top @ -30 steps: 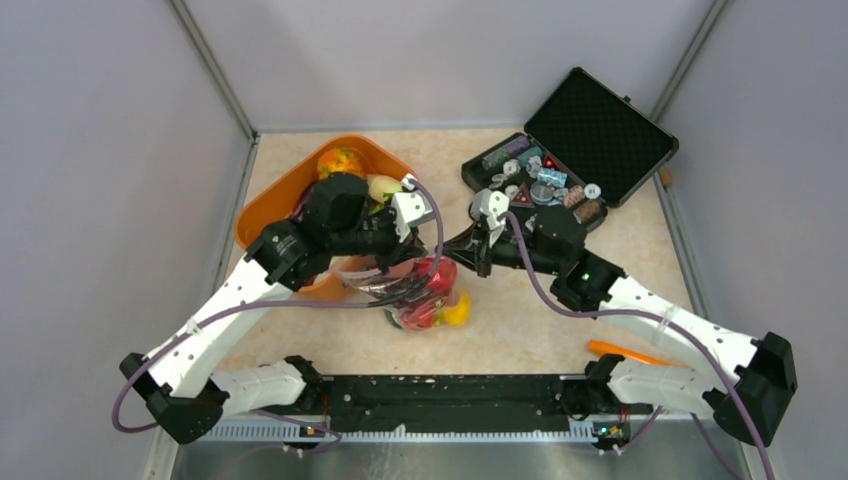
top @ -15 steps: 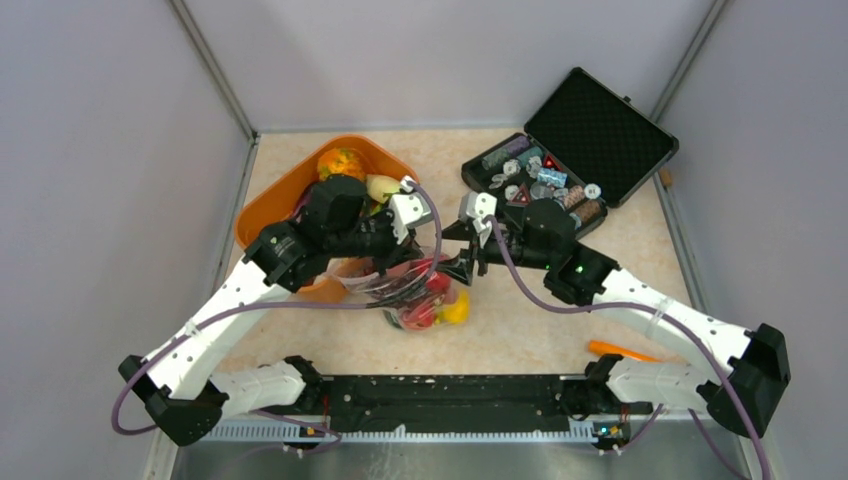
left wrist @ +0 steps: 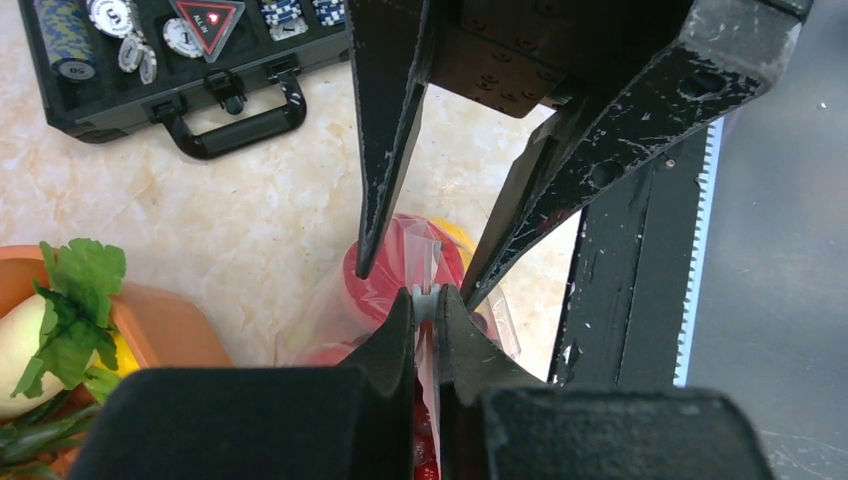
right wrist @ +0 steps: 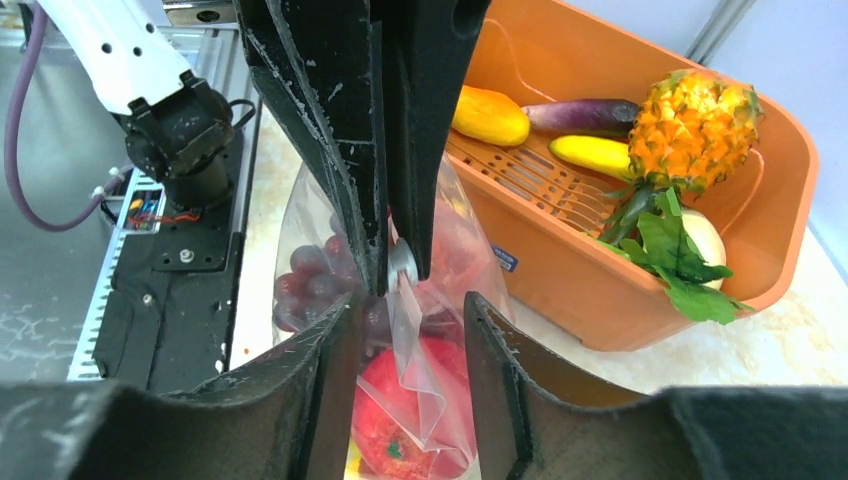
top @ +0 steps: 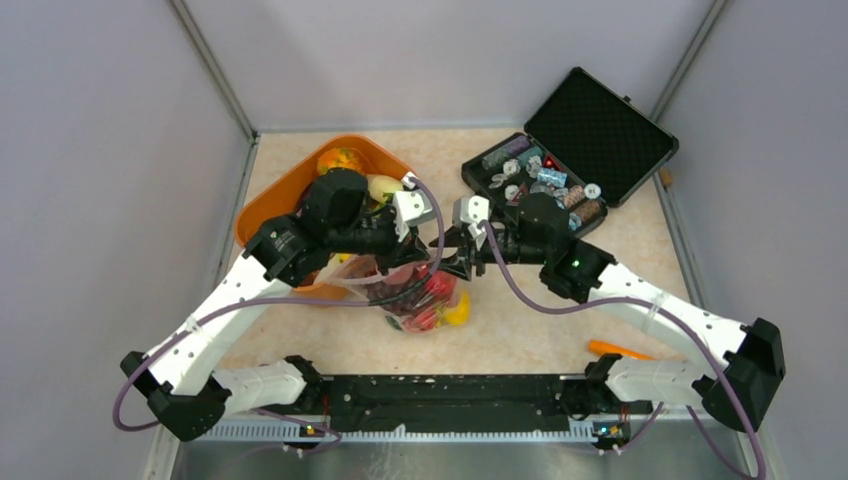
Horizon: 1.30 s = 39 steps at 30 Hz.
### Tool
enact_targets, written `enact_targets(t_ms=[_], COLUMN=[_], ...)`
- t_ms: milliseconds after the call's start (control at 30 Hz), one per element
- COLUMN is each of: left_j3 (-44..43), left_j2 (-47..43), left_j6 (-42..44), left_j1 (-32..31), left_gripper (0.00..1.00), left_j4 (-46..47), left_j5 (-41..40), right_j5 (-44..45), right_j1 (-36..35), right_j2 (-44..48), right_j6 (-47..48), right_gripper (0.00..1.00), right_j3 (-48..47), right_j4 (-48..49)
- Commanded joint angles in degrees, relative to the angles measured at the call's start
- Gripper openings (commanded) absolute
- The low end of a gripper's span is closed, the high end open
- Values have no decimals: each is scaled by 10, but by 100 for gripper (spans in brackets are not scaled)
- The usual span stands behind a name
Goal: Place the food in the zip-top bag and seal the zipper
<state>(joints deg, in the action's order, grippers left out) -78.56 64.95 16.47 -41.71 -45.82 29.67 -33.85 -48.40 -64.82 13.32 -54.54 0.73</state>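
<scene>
Bright, even light falls from above, and the counter (top: pixel 500 340) carries only faint, soft-edged shadows. White glints streak the crinkled zip-top bag (right wrist: pixel 425 400). Both wrist views are soft and dark along the near foreground and sharper farther off.

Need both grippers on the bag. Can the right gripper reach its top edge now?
Probably yes: the right gripper is open and its fingers straddle the zip-top bag beside the left gripper, which pinches it; nothing seems to block it.

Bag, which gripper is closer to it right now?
Left. The left gripper clamps the bag at its top edge; the right gripper straddles that edge, jaws open.
</scene>
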Motion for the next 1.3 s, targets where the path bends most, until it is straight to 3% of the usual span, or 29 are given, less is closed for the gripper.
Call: enact_targets(t_ms=[0,167,367,633,833,1267], left_j3=[-27,-29,-31,-20,21,26], left_j2=[6,8,7,-2,-30,-36], left_j6=[-1,-3,-2,0,2,8], left_j1=[0,-1,-2,-2,-2,-3], left_gripper=[0,0,0,0,0,0], left_j4=[4,-2,-7,-16,-22,-18], left_j5=[26,23,19,-23,-103,-86], right_j5=[-34,-38,-31,19,35,33], right_j1=[-7,-6,-6,-6,-11,-20], right_j2=[-10,-16,-14,22,35,27], right_j6=[9,3,9,-68,-93,-71], right_gripper=[40,27,0,0,0,0], right_j3=[-37,-38,-36,17,31,13], right_j4=[18,26,23,131,136,99])
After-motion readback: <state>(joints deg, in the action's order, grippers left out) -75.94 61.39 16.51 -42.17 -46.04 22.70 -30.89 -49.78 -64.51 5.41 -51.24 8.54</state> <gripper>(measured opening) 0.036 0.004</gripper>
